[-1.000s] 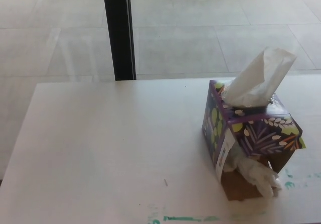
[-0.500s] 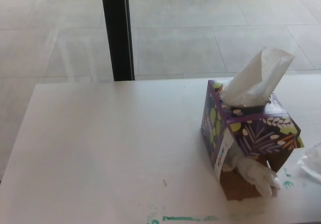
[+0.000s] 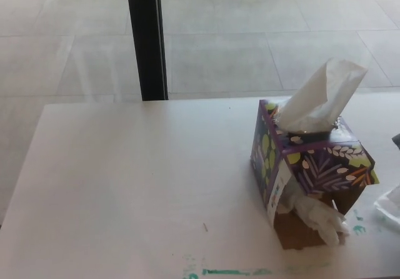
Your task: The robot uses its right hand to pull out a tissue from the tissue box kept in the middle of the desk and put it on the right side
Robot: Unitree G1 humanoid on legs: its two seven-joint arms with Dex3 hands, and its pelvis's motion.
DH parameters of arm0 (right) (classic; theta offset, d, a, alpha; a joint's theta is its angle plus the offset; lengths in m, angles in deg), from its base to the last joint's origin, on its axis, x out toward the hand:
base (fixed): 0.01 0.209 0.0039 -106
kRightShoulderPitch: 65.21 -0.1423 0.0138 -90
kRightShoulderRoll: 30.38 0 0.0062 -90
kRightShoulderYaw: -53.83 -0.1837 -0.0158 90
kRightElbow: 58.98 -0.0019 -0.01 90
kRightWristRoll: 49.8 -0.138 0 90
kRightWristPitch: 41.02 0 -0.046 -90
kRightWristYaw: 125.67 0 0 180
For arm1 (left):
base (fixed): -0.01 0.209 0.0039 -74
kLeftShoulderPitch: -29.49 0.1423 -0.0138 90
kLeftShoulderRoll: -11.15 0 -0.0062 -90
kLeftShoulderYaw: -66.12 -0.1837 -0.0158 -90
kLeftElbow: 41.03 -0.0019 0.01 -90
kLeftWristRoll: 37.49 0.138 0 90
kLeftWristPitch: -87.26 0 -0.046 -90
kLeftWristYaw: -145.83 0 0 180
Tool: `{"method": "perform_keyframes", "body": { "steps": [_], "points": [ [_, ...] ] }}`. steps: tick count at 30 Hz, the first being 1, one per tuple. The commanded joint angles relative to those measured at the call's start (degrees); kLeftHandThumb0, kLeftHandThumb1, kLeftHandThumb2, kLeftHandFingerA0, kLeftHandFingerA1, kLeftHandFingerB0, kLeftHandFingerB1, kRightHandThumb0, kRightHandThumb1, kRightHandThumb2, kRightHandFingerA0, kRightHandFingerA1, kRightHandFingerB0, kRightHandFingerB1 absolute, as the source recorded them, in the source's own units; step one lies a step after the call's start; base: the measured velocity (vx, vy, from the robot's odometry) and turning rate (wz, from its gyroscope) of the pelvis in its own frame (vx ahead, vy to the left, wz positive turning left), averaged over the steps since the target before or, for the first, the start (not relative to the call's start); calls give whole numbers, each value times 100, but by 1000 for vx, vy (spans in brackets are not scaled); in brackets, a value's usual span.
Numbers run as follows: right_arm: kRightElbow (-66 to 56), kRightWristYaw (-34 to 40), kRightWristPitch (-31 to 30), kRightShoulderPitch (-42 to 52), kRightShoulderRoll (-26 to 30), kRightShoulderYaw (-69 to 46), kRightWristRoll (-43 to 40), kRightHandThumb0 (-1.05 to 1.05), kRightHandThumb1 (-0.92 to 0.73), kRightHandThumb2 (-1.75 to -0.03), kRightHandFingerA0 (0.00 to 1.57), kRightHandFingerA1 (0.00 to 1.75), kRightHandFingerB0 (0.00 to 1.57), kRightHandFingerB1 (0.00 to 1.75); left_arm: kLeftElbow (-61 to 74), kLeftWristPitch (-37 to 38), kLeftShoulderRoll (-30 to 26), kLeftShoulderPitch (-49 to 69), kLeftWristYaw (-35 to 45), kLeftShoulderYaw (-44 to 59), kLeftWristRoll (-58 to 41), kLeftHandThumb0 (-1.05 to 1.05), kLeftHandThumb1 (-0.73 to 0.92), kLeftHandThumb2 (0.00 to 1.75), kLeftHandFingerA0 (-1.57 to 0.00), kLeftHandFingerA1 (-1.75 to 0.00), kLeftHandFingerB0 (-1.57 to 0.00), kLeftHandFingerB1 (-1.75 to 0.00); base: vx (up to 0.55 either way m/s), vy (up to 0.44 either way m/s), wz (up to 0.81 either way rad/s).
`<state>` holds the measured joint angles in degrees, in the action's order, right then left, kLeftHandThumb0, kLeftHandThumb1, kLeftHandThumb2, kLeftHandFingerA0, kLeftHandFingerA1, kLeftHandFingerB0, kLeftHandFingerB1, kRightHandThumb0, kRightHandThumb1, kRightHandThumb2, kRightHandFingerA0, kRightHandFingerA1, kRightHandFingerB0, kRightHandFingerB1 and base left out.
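Bright, even daylight. Glare strips at 12 o'clock along top edge, blown out white. Floor washed pale, low contrast, faint reflections approx 10 o'clock. Desk lit flat, w/ barely any shadow; soft shade under box at 4 o'clock. Tissue near overexposed, folds hard to read. Whole pic slightly soft, grainy. Pole dark, no detail. Right edge at 3 o'clock blurry.

The tissue box stands on the desk, right of its middle, with one tissue rising from its top and more tissue spilling from its torn near side onto the desk. Another tissue lies at the right edge, apart from the box. A post stands behind the desk's far edge, left of the box
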<state>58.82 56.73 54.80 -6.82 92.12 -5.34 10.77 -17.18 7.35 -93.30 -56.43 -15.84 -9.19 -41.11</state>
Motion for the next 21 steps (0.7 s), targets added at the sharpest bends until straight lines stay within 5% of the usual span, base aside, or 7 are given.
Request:
{"method": "perform_keyframes", "body": {
  "steps": [1, 3, 7, 8, 9, 10, 21],
  "points": [
    [-591, -1467, -542, 43, 330, -233, 59, -47, -51, -72, 0, 0, 0, 0, 27, 115, -111, 81, -28, 83, -69, -93, 73, 116, -82, -107, -70, -102, 0, 0, 0],
    [-847, -1806, -523, 10, 530, -412, -77, -82, -41, -75, 0, 0, 0, 1, -35, 94, -115, 42, -52, 66, -46, -90, 75, 118, -88, -109, -69, -101, 0, 0, 0],
    [-1102, -2066, -617, -42, 818, -611, 17, -54, -45, -70, 0, 0, 0, 0, -52, 104, -145, 42, -78, 41, -10, -99, 82, 88, -85, -113, -67, -106, 0, 0, 0],
    [-1124, -2219, -617, -60, 938, -806, -216, -35, -47, -69, 0, 0, 0, 0, -45, 95, -144, 45, -63, 59, -31, -91, 75, 119, -89, -110, -71, -102, 0, 0, 0],
    [-1141, -2441, -596, -105, 1047, -950, -430, -62, -43, -67, 0, 0, 0, 0, -31, 92, -144, 53, -47, 69, -45, -100, 79, 91, -86, -115, -68, -107, 0, 0, 0],
    [-1261, -2897, -603, -124, 1225, -1295, -983, -79, -36, -72, 0, 0, 0, 1, -14, 89, -155, 55, -48, 72, -46, -89, 74, 118, -88, -110, -70, -101, 0, 0, 0],
    [-2374, -3894, -525, 2157, 1595, -6142, -3235, -91, -50, -83, 0, 15, 0, 13, 0, 92, -214, 30, -38, 62, -27, -90, 75, 120, -85, -107, -72, -102, 0, 0, 0]
  ]
}}
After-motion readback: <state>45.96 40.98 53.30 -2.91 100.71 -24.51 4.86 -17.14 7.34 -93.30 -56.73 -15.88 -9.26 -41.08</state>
